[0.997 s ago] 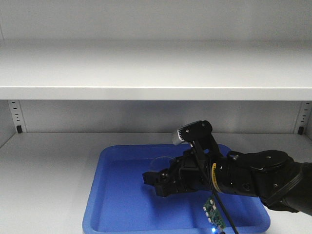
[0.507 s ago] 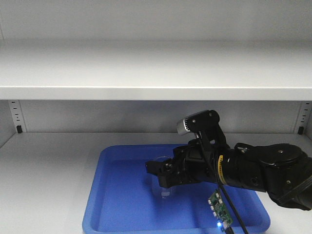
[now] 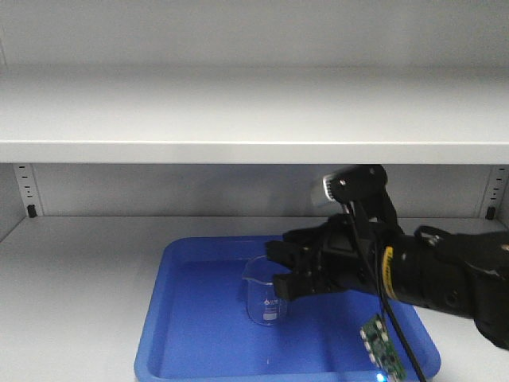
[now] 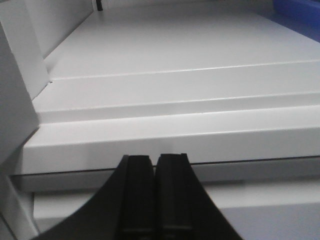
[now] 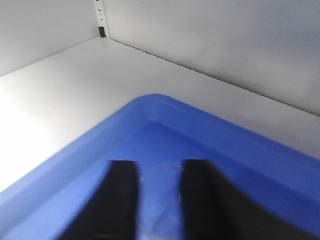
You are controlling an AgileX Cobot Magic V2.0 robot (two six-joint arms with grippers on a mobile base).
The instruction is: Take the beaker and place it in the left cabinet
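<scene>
Right gripper [image 3: 286, 267] pulled back rightward off beaker [image 3: 266, 292], fingers spread apart, gripping nothing. Beaker stands upright alone in blue tray [image 3: 191, 334] on lower shelf of left cabinet [image 3: 79, 263], just left of fingertips. Left gripper [image 4: 155, 192] pressed closed, empty, facing shelf edge.

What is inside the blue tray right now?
The beaker stands upright in the blue tray, with the right gripper open beside it. The arm covers the tray's right part, so anything there is hidden.
</scene>
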